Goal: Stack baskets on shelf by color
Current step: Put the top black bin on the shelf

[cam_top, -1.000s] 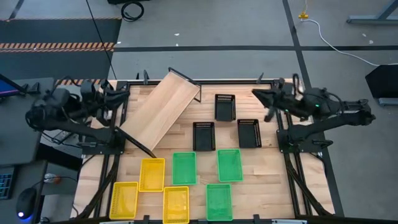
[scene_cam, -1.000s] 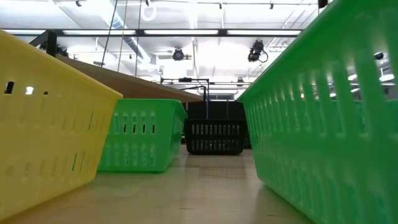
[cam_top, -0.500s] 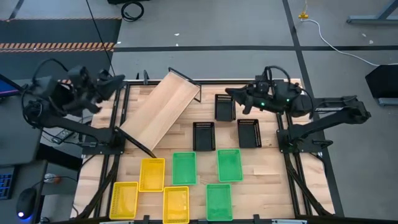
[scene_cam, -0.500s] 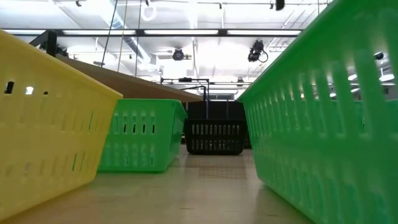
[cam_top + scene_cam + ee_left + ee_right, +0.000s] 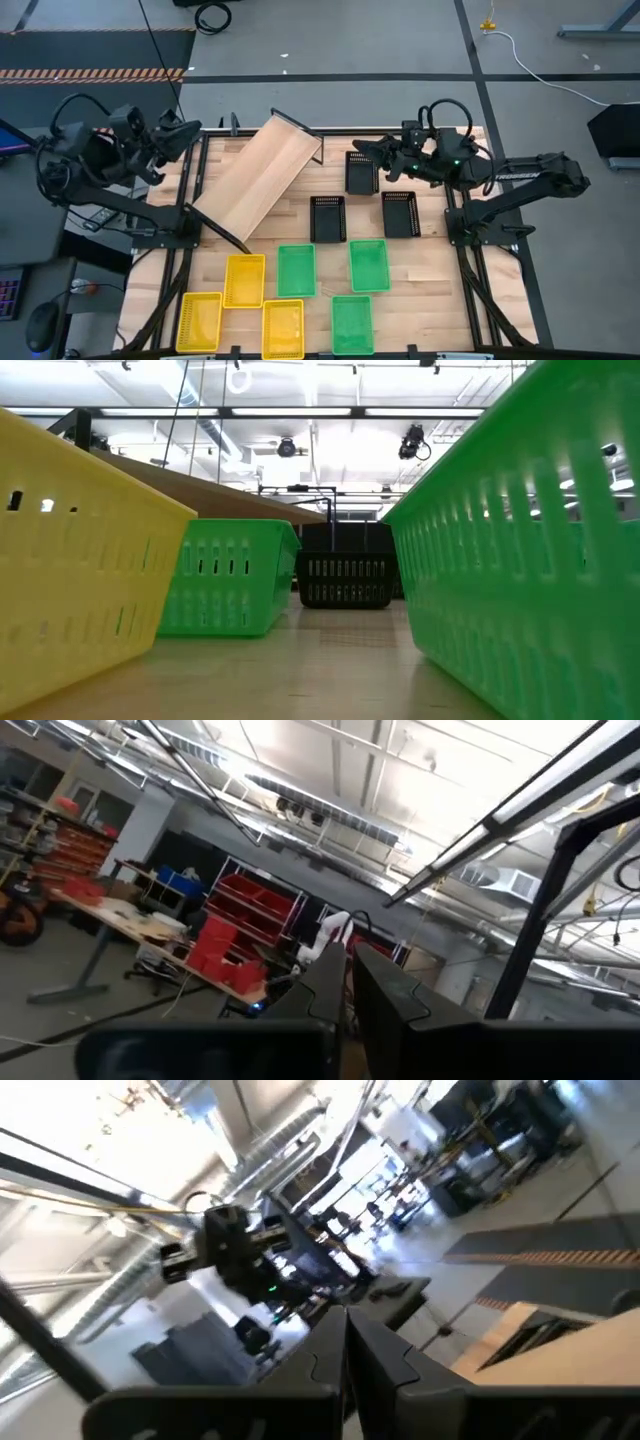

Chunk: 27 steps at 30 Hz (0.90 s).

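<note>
The shelf (image 5: 258, 178) is lying slantwise on the wooden table (image 5: 420, 310), its far end near the table's back edge and its near end reaching toward the yellow baskets.

Taking the shelf as the landmark: three black baskets are sitting to its right, one (image 5: 361, 172) just off its far end, a second (image 5: 327, 219) beside its middle, and a third (image 5: 400, 214) further right again. Three green baskets are sitting in front of the black ones: one (image 5: 296, 270) close to the shelf's near end, one (image 5: 368, 265) further right, one (image 5: 352, 324) nearest the table's front edge. Three yellow baskets are lying directly in front of the shelf's near end: one (image 5: 245, 280) almost touching it, and two more (image 5: 199, 321) (image 5: 283, 329) toward the front edge. All nine are lying separately, none stacked and none on the shelf.

The left gripper (image 5: 183, 135) is hovering above the table's back left corner, just left of the shelf's far end, well clear of every basket. Its fingers (image 5: 335, 985) are standing pressed almost together and are gripping nothing.

The right gripper (image 5: 361, 149) is hanging in the air right of the shelf's far end, above the far edge of the rearmost black basket. Its fingers (image 5: 355, 1342) are closed tight with nothing between them.

In the low view, a yellow basket (image 5: 80, 555) and a green basket (image 5: 530, 550) are filling the foreground, with another green (image 5: 230, 575) and a black one (image 5: 345, 565) behind.
</note>
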Available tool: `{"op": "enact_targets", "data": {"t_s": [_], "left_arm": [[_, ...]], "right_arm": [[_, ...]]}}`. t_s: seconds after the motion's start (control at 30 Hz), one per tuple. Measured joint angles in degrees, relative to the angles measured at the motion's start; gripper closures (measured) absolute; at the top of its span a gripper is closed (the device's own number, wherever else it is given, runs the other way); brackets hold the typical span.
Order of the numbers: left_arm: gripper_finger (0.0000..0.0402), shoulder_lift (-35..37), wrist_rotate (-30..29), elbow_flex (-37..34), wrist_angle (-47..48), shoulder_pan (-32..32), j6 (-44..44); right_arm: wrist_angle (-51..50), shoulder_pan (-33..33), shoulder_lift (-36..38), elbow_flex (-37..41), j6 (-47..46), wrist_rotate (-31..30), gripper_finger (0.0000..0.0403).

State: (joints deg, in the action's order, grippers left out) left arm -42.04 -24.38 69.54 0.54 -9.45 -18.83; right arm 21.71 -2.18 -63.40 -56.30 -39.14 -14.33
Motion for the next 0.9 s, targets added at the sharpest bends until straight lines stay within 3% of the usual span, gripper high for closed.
{"op": "enact_targets", "data": {"t_s": [0.1,0.23,0.6,0.8,0.9], "left_arm": [[0.0374,-0.4,-0.8,0.0,0.1,0.0,0.0],[0.0365,-2.9,-7.3,0.1,0.6,0.0,0.0],[0.0263,-12.1,-9.2,0.0,16.9,0.0,-10.9],[0.0211,-12.8,-9.6,-0.1,27.4,0.8,-13.9],[0.0198,-12.7,-9.7,0.0,31.4,1.8,-15.3]], "right_arm": [[1.0,-2.3,-1.2,0.0,2.1,0.8,0.0385],[-3.6,-4.6,-3.5,-0.2,-0.2,2.7,0.0379],[-66.9,-10.4,-12.3,-19.1,-1.0,3.5,0.0293],[-79.9,-14.7,-15.8,-20.0,-6.5,4.6,0.0238],[-79.3,-15.6,-18.6,-20.0,-1.9,7.7,0.0215]]}}
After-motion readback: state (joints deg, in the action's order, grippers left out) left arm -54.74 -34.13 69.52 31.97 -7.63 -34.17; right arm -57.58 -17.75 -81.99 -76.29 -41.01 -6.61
